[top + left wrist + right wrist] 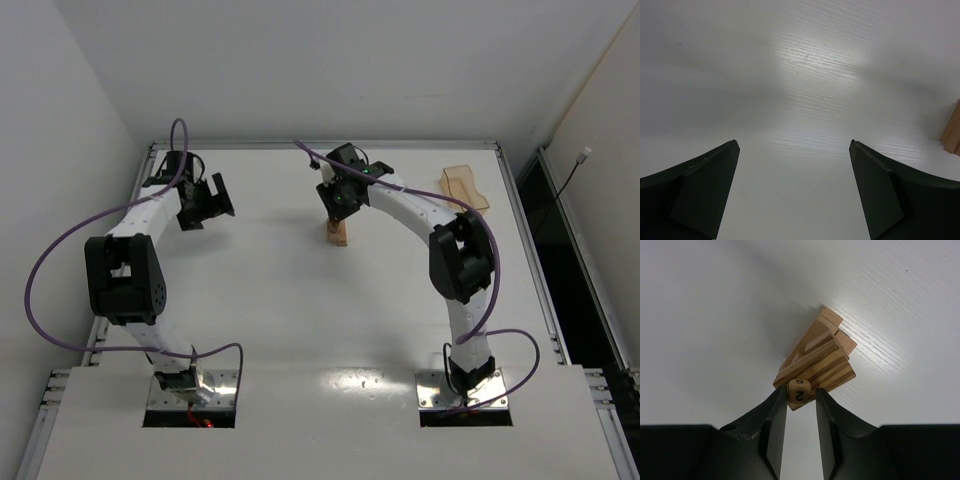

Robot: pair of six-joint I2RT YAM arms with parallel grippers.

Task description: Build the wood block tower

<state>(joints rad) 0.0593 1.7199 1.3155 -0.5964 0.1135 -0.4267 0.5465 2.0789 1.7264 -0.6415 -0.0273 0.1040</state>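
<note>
The tower (pixel 337 233) is a short stack of light-tan wood blocks at the table's far middle. From the right wrist it shows as crossed layers (pixel 817 357). On its top near edge sits a small wooden die (pixel 800 395) showing a 2 and a 6. My right gripper (pixel 800 389) hangs straight over the tower (pixel 338 208), its jaws either side of the die. The left finger touches the die and a thin gap shows at the right finger. My left gripper (pixel 205 205) is far left, wide open over bare table (pixel 794 142). The tower's edge (pixel 952 132) shows at the right border of the left wrist view.
A translucent tan plastic tray (pixel 464 187) lies at the back right, past the right arm's elbow. Raised metal rails (pixel 520 200) edge the table at both sides and the back. Purple cables loop off both arms.
</note>
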